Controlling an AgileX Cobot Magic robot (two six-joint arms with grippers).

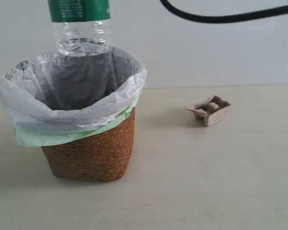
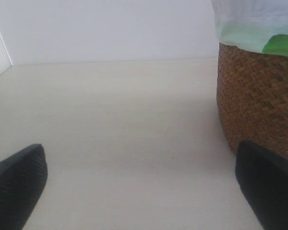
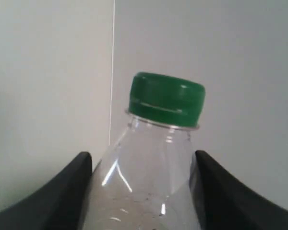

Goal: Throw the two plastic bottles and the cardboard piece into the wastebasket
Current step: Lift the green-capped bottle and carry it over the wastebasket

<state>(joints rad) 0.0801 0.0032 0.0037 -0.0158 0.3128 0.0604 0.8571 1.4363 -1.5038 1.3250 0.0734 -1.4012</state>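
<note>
My right gripper point(image 3: 143, 160) pinches the green-capped bottle point(image 1: 81, 36) above the wastebasket point(image 1: 93, 155); dropped off-centre, it could clip the rim, bounce out.

The clear, ribbed plastic bottle with a green printed label point(image 1: 81, 33) looks glossy. Its green ridged plastic cap point(image 3: 166, 99) is smooth with a soft sheen. The brown woven wicker wastebasket point(image 1: 93, 153) is rough and matt, lined with a crinkled translucent white plastic bag point(image 1: 110, 103) over a pale green plastic bag point(image 1: 43, 138). At three o'clock of it, the small tan moulded-pulp cardboard tray point(image 1: 209, 111) looks dull and fibrous. The pale wood-grain tabletop point(image 1: 206, 182) is smooth and matt. Both grippers' black fingers point(image 3: 62, 191) look smooth.
</note>
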